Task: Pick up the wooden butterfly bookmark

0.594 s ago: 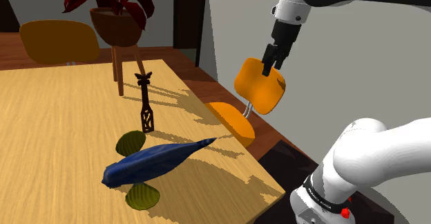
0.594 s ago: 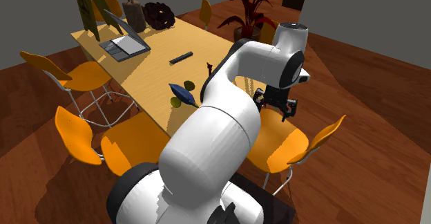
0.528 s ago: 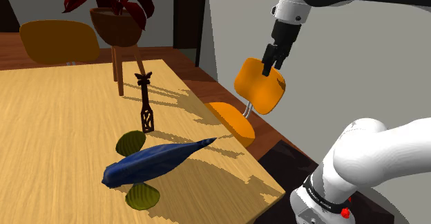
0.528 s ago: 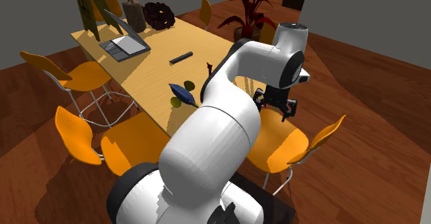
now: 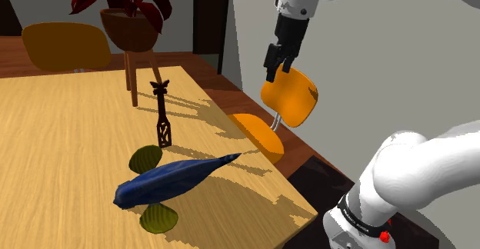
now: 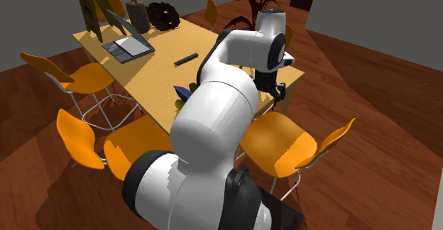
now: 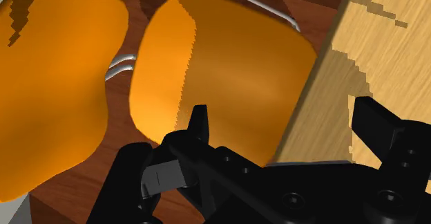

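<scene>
The butterfly bookmark [image 5: 161, 115] is a thin dark brown strip with a butterfly at its top end, standing upright on the light wooden table [image 5: 61, 132]. My gripper [image 5: 271, 75] hangs in the air off the table's edge, above an orange chair [image 5: 290, 101], well to the shoulder view's right of the bookmark. The wrist view has the two black fingers [image 7: 199, 124] standing apart with nothing between them, over the chair seat [image 7: 221, 70] and next to the table edge [image 7: 387, 50]. The gripper [image 6: 277, 97] also shows beside the table corner.
A dark blue fish-shaped object [image 5: 173, 180] and two olive pieces [image 5: 144, 159] lie near the bookmark. A red-leaved potted plant [image 5: 127, 13] stands on the table. A laptop [image 6: 128, 45], a black remote [image 6: 186, 59] and several orange chairs [image 6: 85, 147] surround the table.
The arm has swung toward the shoulder view's left, bringing the gripper from over the chair back closer to the table edge. The bookmark and other objects have not moved.
</scene>
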